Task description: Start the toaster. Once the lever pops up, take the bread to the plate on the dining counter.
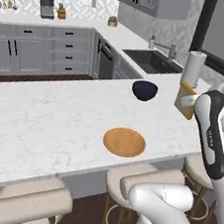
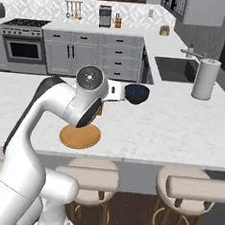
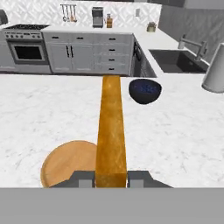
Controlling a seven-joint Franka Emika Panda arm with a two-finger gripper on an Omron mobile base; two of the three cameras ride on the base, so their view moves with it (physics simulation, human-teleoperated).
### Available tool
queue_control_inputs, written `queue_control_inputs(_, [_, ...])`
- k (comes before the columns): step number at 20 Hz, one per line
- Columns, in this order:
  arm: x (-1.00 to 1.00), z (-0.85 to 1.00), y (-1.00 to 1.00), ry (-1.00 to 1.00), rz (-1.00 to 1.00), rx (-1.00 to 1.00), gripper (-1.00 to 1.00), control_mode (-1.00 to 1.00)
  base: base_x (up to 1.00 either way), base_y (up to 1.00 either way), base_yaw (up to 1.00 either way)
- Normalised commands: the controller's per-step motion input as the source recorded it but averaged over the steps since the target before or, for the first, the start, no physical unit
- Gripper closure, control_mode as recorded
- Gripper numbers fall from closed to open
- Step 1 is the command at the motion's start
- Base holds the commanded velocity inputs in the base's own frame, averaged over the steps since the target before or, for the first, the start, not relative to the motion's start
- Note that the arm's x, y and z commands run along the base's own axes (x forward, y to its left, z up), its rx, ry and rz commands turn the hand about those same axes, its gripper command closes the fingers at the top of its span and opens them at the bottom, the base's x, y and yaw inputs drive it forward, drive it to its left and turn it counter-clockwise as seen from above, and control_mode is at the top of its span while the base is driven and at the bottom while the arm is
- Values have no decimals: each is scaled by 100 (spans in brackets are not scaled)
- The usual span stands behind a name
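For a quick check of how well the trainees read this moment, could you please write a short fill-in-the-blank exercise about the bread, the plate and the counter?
1. The fingers are shut on the ____, seen edge-on in the hand view.
2. The plate lying on the dining counter is ____, with no food on it.
3. The dark round thing beyond the plate is a ____.
4. Next to the sink a roll of ____ stands upright.

Missing words: bread; empty; bowl; paper towels
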Motion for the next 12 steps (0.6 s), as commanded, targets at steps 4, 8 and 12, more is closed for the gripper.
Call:
queue_control_inputs(4, [0,0,0,0,0,0,100,100,51,-48,45])
queue_control_inputs(8, [0,0,0,0,0,0,100,100,44,-17,53])
queue_control_inputs(12, [0,0,0,0,0,0,100,100,40,2,28])
